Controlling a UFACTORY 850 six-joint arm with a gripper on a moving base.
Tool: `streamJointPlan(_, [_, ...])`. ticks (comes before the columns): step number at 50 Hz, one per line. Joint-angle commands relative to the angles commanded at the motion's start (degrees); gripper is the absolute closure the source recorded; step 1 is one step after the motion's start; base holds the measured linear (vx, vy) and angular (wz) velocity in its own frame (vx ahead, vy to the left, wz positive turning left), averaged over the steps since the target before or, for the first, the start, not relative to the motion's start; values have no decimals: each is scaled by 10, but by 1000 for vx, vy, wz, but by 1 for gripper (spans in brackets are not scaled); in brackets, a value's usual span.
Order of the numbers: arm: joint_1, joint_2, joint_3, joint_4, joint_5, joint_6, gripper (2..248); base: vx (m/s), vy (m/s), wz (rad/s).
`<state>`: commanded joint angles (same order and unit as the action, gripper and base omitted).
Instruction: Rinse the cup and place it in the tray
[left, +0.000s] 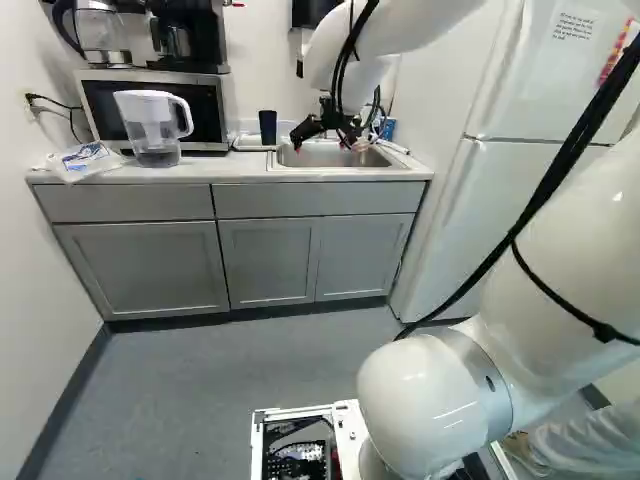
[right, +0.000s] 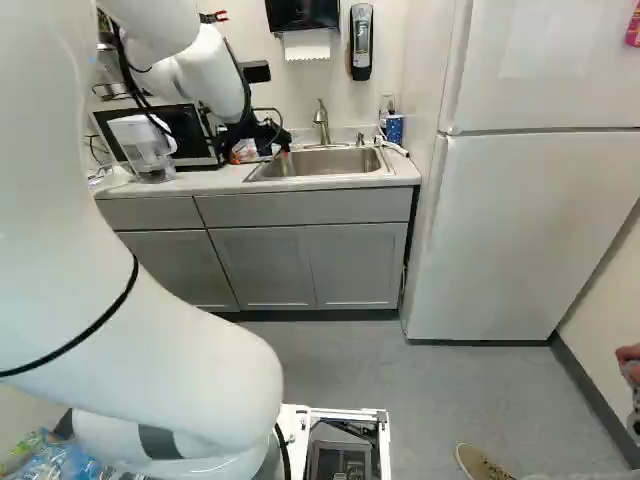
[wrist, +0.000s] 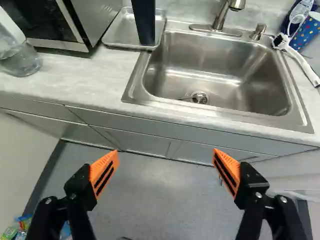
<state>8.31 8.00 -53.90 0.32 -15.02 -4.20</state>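
In the left base view my gripper (left: 324, 142) hangs at the sink (left: 345, 155). In the wrist view the gripper (wrist: 165, 152) stands wide open, orange pads far apart and nothing between them. Ahead of it lies the steel sink (wrist: 220, 75), with nothing in its basin. A tall dark cup (wrist: 144, 22) stands on the small metal tray (wrist: 111, 39) beside the sink, and the left base view shows this cup (left: 268, 127) too. At the sink's other side is a blue cup with coloured dots (wrist: 307, 33), partly cut off.
A curved faucet (wrist: 221, 14) rises behind the basin, a small lever (wrist: 258, 31) beside it. A white brush (wrist: 300, 60) lies near the dotted cup. The water pitcher (left: 153, 127) stands before the microwave (left: 205, 110). A fridge (right: 530, 230) flanks the counter.
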Motion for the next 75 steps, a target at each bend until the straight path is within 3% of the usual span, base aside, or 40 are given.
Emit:
streamJointPlan(29, [-18, 17, 105, -1, 139, 9, 3, 0, 0, 0])
streamJointPlan(75, [-55, 53, 322, -2, 428, 28, 3, 0, 0, 0])
